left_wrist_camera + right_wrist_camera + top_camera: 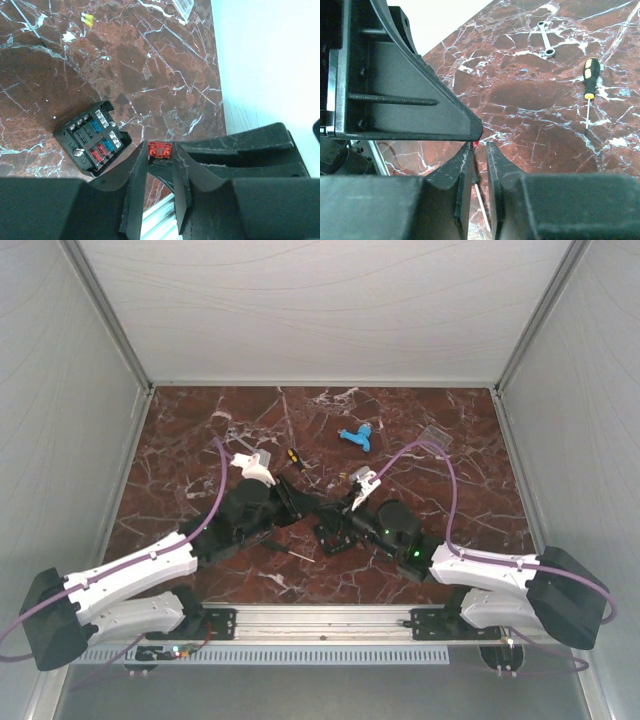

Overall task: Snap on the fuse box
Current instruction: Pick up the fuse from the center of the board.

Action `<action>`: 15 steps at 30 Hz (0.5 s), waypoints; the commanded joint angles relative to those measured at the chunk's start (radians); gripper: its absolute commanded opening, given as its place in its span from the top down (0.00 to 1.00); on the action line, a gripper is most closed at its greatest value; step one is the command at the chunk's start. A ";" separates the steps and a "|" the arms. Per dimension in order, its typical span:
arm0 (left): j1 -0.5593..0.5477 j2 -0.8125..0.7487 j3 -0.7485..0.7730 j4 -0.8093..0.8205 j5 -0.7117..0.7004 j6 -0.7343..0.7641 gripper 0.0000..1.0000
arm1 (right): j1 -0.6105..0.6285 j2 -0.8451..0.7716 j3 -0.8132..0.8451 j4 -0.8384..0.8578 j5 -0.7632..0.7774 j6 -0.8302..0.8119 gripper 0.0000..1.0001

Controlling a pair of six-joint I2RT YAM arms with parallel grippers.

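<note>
The fuse box (92, 142) lies open on the marble, a black square with red and blue fuses inside and no cover on it. In the top view it sits under the two wrists (335, 537). Its clear cover (184, 7) lies apart at the back right (435, 435). My left gripper (160, 151) is shut on a small red fuse (160, 148) held above the table. My right gripper (480, 145) meets it tip to tip, jaws a narrow gap apart, with a sliver of the red fuse (478, 143) at one fingertip; I cannot tell if it is gripped.
A light-blue plastic piece (357, 436) and a black-and-yellow screwdriver (590, 75) lie behind the grippers, a small wrench (546, 42) further left. A loose yellow fuse (88, 19) and a thin screwdriver (300, 555) also lie on the marble. White walls enclose three sides.
</note>
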 commanded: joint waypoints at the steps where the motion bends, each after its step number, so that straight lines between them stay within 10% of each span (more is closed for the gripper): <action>1: -0.005 -0.008 0.001 0.066 0.021 -0.006 0.75 | 0.006 0.002 0.031 0.066 0.022 -0.011 0.92; 15: 0.056 -0.052 0.064 0.057 0.198 0.315 0.43 | -0.112 -0.073 0.087 -0.154 -0.259 -0.055 1.00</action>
